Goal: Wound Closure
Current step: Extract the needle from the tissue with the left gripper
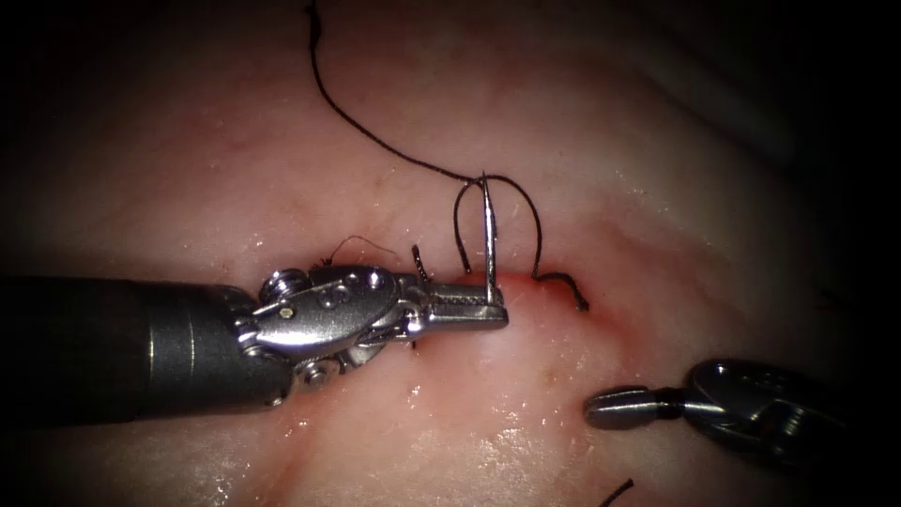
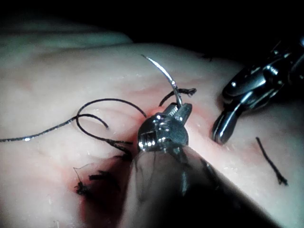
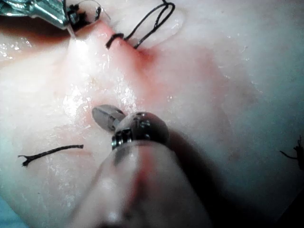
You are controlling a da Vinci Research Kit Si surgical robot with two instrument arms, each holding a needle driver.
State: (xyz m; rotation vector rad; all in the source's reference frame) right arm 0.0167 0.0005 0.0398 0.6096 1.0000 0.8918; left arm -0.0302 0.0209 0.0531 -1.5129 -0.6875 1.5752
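Gripping the needle (image 1: 489, 239) around its middle, the left pincer (image 1: 488, 308) is clenched beside the cut (image 1: 554, 282), the needle's rear part still in the tissue (image 1: 657, 188); thread (image 1: 375, 136) loops behind. Right pincer (image 1: 615, 407) lies clenched, grasping nothing, nearer and right. Left wrist view: the needle (image 2: 166, 78) arcs upward, its rear part still in the tissue. Right wrist view: its tip (image 3: 107, 116) rests by the tissue (image 3: 228, 95).

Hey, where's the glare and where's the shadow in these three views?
Endoscope view: edges fall dark; glare on wet tissue and on the left tool, shut around the middle of the needle, which still runs into the tissue. Left wrist view: its own shaft lies in shadow; the needle glints. Right wrist view: strong glare on tissue beside the right tool, shut, holding nothing.
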